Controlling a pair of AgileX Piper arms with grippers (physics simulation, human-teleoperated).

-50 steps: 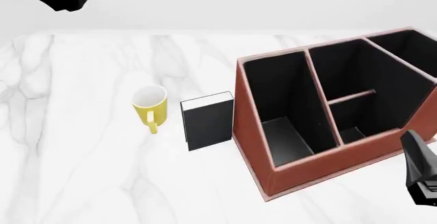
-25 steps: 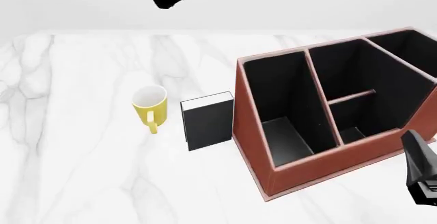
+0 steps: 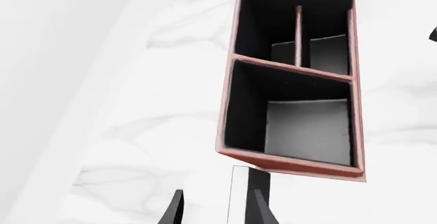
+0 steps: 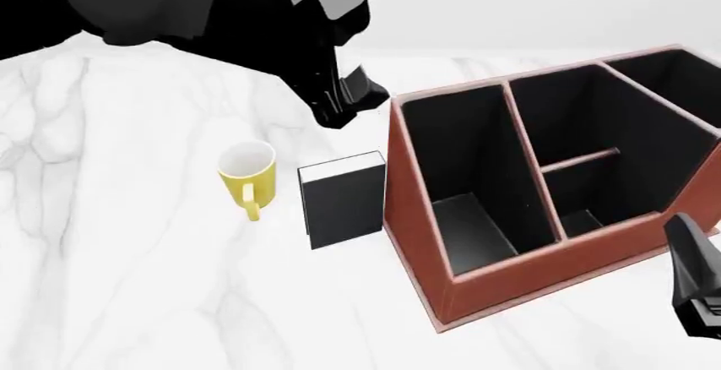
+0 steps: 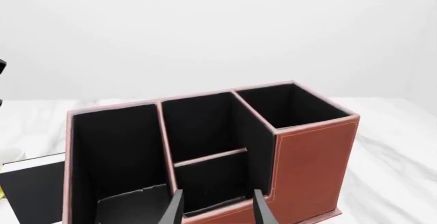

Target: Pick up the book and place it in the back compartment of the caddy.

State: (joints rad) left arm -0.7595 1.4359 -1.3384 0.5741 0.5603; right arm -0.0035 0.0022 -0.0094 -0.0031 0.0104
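Small thick black-covered book (image 4: 344, 201) stands upright on the white marbled surface (image 4: 135, 285), white page edge up, just beside the near slanted end wall of the large reddish-brown caddy (image 4: 529, 264); touching or a hair apart, cannot tell. Yellow mug (image 4: 248, 176) stands on the book's other side, close, so access is tight on both flanks and best from above.

Left arm's black bulk spans the upper part of the front view, its claw (image 4: 338, 100) above and just behind the book. In the left wrist view the left claw (image 3: 214, 209) shows two dark fingertips apart with nothing between them, and the book's pale top edge (image 3: 240, 193) lies roughly along the gap. Judgement: positioned for a top-down pinch across the book's thickness, the only faces the caddy wall and mug leave free. Not yet lowered onto it.

Right claw (image 5: 216, 207) hangs low at the caddy's near long wall, fingertips parted, empty, seemingly parked clear of the work.

Target is the back compartment (image 4: 586, 188), a small square black-lined cell beside a low cross divider, empty as far as shows. Book is much thinner than the cell in footprint, but I judge it must go in upright and square to the divider.

Risk: descending claw nudging the mug or jamming the book against the caddy.
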